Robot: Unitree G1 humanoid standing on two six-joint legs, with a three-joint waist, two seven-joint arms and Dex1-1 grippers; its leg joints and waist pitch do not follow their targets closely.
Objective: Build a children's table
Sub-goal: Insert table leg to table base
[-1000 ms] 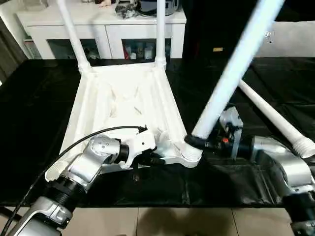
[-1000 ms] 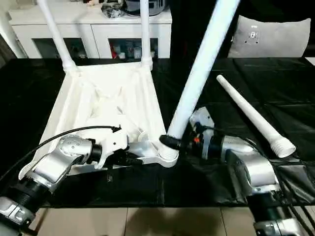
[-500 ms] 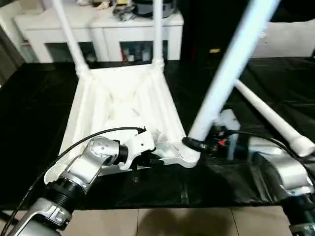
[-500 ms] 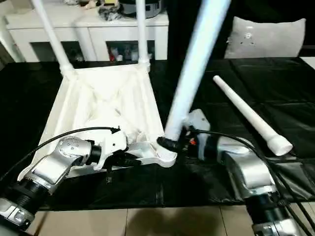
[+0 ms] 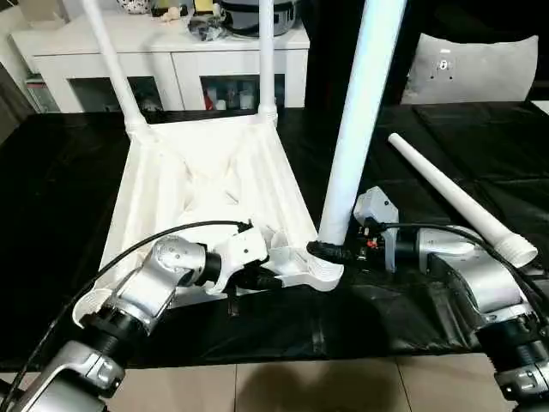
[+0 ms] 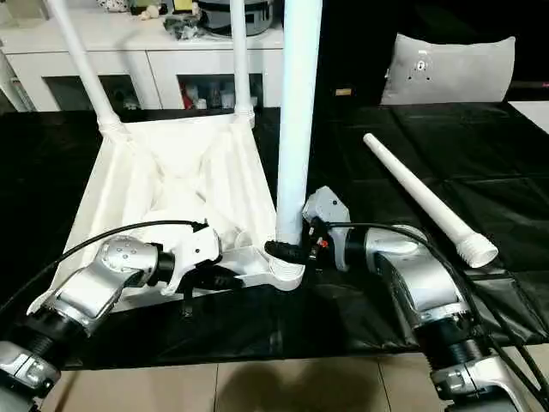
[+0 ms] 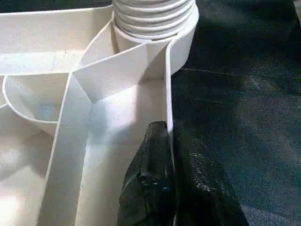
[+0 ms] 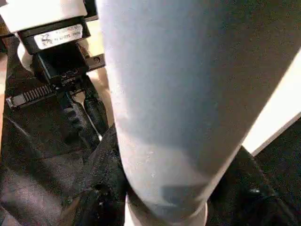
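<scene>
Left gripper [image 5: 273, 279]: nearest the camera, at the near edge of the table top; black fingers [image 7: 150, 188] pressed together on the thin side wall of the rim, one on each side.
Right gripper [image 6: 285, 251]: at the near right corner, jaws part spread and clasping the foot of the third leg just above the socket.
Third leg [image 6: 297, 120]: standing close to upright in the near right corner socket [image 5: 326, 271]; ridged end seen entering the socket in the left wrist view. Whether it is fully seated cannot be told.
Table top [image 5: 206, 184]: white, lying upside down on the black cover [image 5: 51, 197], ribbed underside facing up.
Near left corner: socket [image 5: 84, 307] partly hidden behind the left forearm.
Loose leg [image 5: 455, 197]: lying flat on the black cover to the right, well apart from the top, ridged end toward the robot.
Far legs: two, left [image 5: 110, 60] and right [image 5: 266, 53], standing in the far corner sockets.
Background: white cabinet [image 5: 180, 64] with glass doors beyond the table; grey cushion [image 5: 476, 69] at far right.
</scene>
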